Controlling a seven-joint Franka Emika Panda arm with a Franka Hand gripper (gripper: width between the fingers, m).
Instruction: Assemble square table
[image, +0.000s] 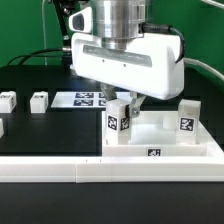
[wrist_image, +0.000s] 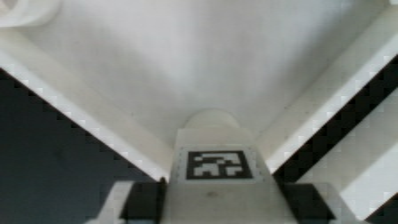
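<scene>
The square table top (image: 165, 140) lies white and rimmed at the exterior view's right, a tag on its front edge. One white tagged leg (image: 187, 118) stands upright at its front right corner. My gripper (image: 122, 104) is shut on another tagged leg (image: 118, 120) and holds it upright at the top's left front corner. I cannot tell whether this leg is seated. In the wrist view the held leg (wrist_image: 217, 160) sits between my dark finger pads (wrist_image: 157, 200), with the table top (wrist_image: 196, 70) behind it. My gripper (wrist_image: 217, 205) closes on the leg's sides.
Two loose tagged legs (image: 8, 100) (image: 38, 101) lie on the black table at the exterior view's left. The marker board (image: 88, 98) lies behind my gripper. A long white border rail (image: 100, 172) runs along the front.
</scene>
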